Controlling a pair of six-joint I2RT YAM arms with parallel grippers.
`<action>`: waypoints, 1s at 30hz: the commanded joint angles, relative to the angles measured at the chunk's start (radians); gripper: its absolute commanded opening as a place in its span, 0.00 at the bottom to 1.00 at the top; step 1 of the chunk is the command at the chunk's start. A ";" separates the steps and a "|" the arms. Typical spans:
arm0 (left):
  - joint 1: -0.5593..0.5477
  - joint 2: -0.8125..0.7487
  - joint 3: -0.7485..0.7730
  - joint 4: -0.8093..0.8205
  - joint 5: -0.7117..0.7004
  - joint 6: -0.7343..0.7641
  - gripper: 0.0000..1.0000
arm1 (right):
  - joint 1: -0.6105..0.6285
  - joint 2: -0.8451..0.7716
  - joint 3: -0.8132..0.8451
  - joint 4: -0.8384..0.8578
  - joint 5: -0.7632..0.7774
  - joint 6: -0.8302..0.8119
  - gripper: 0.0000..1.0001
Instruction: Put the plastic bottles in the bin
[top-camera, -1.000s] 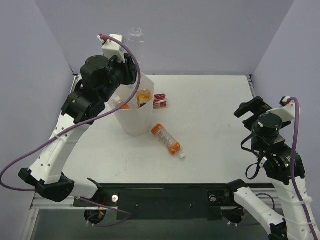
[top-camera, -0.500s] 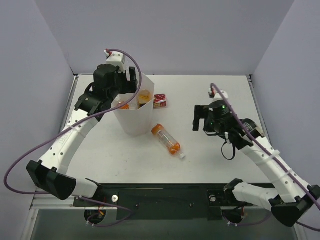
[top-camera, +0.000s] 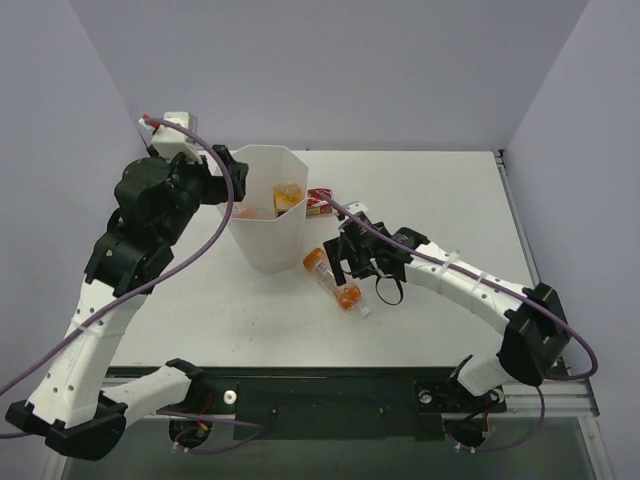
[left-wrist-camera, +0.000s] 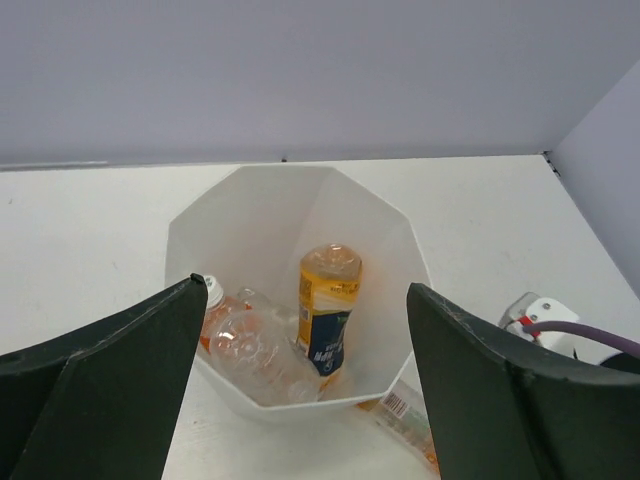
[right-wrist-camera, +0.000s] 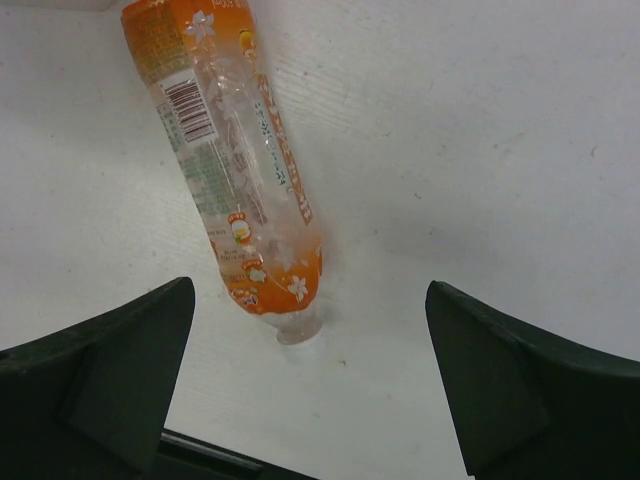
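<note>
1. The last bottle (top-camera: 335, 283) lies on its side on the tabletop (top-camera: 440, 200), just beside the foot of the bin (top-camera: 265, 240). Its white cap points toward the near edge.
2. 3 bottles are already in the bin: a clear one (left-wrist-camera: 250, 345), an orange one with a blue label (left-wrist-camera: 325, 310) standing upright, and a third showing little more than its white cap (left-wrist-camera: 212, 292).
3. The right hand (right-wrist-camera: 310, 290) hangs over the lying bottle with its fingers spread wide, 1 on each side, touching nothing. In the wrist view the fingertips sit level with the cap end and most of the body stretches away from them.
4. The left hand (left-wrist-camera: 305, 288) is released and empty, its fingers wide apart, by the bin's left rim and looking down into it.
5. Handling, as I judge it: the bottle is small and light, with a thin clear wall that gives under a hard squeeze. The glossy printed film looks slippery, and the round body will likely roll if only 1 finger touches first.
6. The best hold is probably across the widest, straight part of the body, at the label, with the fingers square to its long axis. The neck and cap taper, so a pinch there may let it squirt out or swing.
7. A moderate grip should do, and the bin's thin walls look easy to knock.
</note>
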 joint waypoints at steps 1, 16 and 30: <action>0.013 -0.053 -0.068 -0.069 -0.096 -0.029 0.92 | 0.002 0.114 0.017 0.094 -0.046 -0.052 0.93; 0.025 -0.105 -0.128 -0.186 -0.142 -0.055 0.92 | -0.002 0.278 -0.030 0.231 -0.116 0.040 0.50; 0.093 -0.110 -0.151 -0.206 -0.196 -0.047 0.92 | -0.136 -0.253 0.164 0.014 0.078 0.020 0.44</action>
